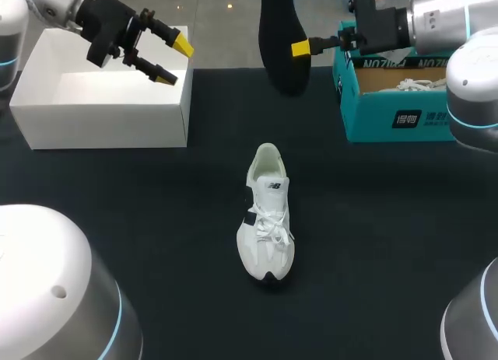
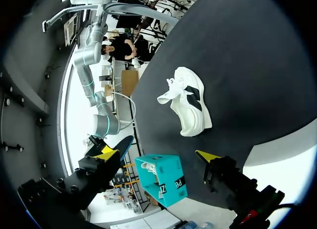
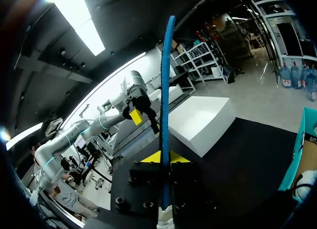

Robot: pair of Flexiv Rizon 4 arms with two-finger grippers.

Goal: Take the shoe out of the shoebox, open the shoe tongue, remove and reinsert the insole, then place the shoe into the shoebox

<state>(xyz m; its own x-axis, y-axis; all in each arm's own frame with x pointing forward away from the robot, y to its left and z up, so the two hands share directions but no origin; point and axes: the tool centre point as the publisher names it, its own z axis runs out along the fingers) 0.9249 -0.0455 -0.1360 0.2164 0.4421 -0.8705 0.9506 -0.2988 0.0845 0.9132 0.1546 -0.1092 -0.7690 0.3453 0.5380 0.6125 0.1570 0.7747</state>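
Right gripper [image 3: 163,159] is clamped on the thin insole [image 3: 165,85], which is held upright, edge on, above the table's far side, presumably ready for reinsertion. Left gripper [image 1: 174,61] is spread wide and empty over the white box [image 1: 101,115]. The shoe [image 1: 267,216] is laid mid-table on the dark cloth [image 1: 156,243], well apart from the teal shoebox [image 1: 389,119], where 1 other shoe [image 1: 420,85] is seen.
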